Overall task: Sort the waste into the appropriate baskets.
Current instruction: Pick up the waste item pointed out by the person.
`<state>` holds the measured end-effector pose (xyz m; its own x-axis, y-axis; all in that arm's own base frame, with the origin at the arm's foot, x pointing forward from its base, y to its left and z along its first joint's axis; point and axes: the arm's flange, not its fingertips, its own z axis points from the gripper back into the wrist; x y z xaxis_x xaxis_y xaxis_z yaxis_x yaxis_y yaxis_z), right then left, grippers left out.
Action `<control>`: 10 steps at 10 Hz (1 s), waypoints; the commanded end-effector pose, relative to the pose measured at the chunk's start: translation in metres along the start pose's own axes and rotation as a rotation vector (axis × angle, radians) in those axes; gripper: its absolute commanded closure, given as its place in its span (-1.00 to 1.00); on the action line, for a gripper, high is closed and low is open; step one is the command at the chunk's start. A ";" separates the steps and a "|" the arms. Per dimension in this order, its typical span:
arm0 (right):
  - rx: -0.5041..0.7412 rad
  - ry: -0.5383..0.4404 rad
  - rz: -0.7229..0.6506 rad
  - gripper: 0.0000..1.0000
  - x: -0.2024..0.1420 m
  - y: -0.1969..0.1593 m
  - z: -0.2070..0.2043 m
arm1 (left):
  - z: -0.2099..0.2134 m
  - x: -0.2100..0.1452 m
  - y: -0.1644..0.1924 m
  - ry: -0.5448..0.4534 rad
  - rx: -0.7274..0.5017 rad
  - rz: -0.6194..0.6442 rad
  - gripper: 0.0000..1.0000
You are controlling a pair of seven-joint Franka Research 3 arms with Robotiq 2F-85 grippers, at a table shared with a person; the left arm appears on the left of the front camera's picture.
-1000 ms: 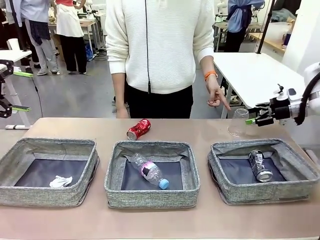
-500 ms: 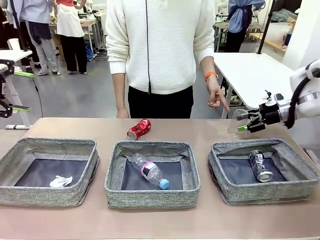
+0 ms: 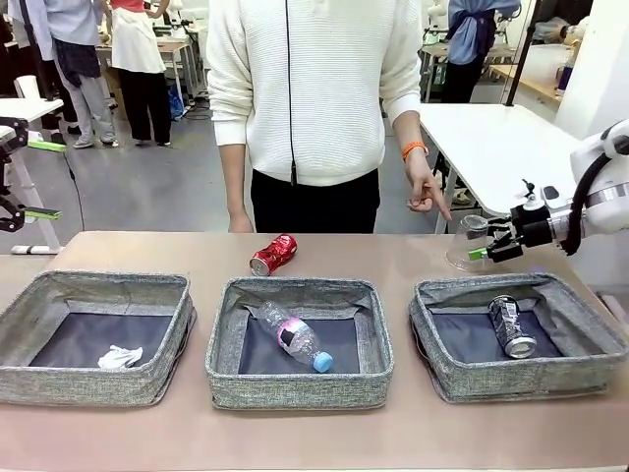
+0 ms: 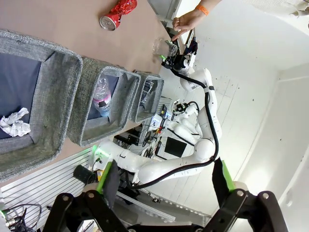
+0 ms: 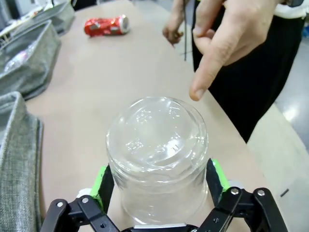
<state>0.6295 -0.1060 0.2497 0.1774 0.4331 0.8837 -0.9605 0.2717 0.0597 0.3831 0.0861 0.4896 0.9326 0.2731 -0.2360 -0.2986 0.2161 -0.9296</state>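
Worktop (image 3: 147, 252): flat, matt, tan-brown; three baskets stand in a row on it.
Room: open workshop with a smooth grey floor (image 3: 147, 187); a white table (image 3: 501, 138) stands beyond the worktop's far edge, to the right of the middle basket.
Middle basket (image 3: 295, 388): low, rectangular and soft-sided, of grey woven fabric with dark lining. It holds the bottle (image 3: 293, 337), clear ribbed plastic with a pink label and blue cap, lying on its side.
Left basket (image 3: 93, 285): same make, just left of the middle basket. It holds a crumpled white paper ball (image 3: 120, 356).
Right basket (image 3: 521, 379): same make, just right of the middle basket. It holds the dark can (image 3: 512, 325), printed metal, lying on its side.
Red can (image 3: 273, 254): crushed, glossy metal, lying on the bare worktop just beyond the middle basket's far rim.
Clear cup (image 3: 466, 243): thin transparent plastic, round, upside down and tilted. It is beyond and to the right of the middle basket, near the right basket's far left corner. Whether its rim touches the worktop cannot be told.
Right pincer (image 3: 480, 246): black with green pads, closed on the clear cup, one pad against each side.
Left pincer (image 4: 164, 174): spread wide, nothing between its fingers, up and well off to the left of the middle basket.
Person's hand (image 3: 425, 192): orange wristband (image 3: 414, 147), forefinger pointing down, its tip near the cup's base but apart from it.
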 end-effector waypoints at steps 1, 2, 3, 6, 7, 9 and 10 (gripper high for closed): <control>-0.013 0.026 -0.034 0.19 0.008 0.003 -0.001 | 0.001 -0.002 -0.001 -0.002 0.009 0.000 -1.00; 0.001 0.014 -0.046 0.58 0.009 0.003 0.000 | 0.001 -0.002 -0.001 -0.002 0.009 0.000 -1.00; -0.009 0.008 -0.050 1.00 0.010 0.002 0.001 | 0.001 -0.002 -0.001 -0.002 0.009 0.000 -1.00; -0.017 -0.009 -0.049 0.88 0.012 0.002 0.004 | 0.001 -0.002 -0.001 -0.002 0.009 0.000 -1.00; -0.017 -0.021 -0.061 1.00 0.014 0.002 0.006 | 0.001 -0.002 -0.001 -0.002 0.009 0.000 -1.00; 0.000 -0.028 -0.069 0.94 0.023 0.005 0.013 | 0.001 -0.002 -0.001 -0.002 0.009 0.000 -1.00; 0.006 -0.023 -0.066 0.94 0.025 0.005 0.015 | 0.001 -0.002 -0.001 -0.002 0.009 0.000 -1.00</control>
<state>0.6301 -0.1080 0.2695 0.2187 0.4029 0.8887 -0.9505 0.2940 0.1006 0.3831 0.0861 0.4896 0.9326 0.2732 -0.2360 -0.2986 0.2161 -0.9296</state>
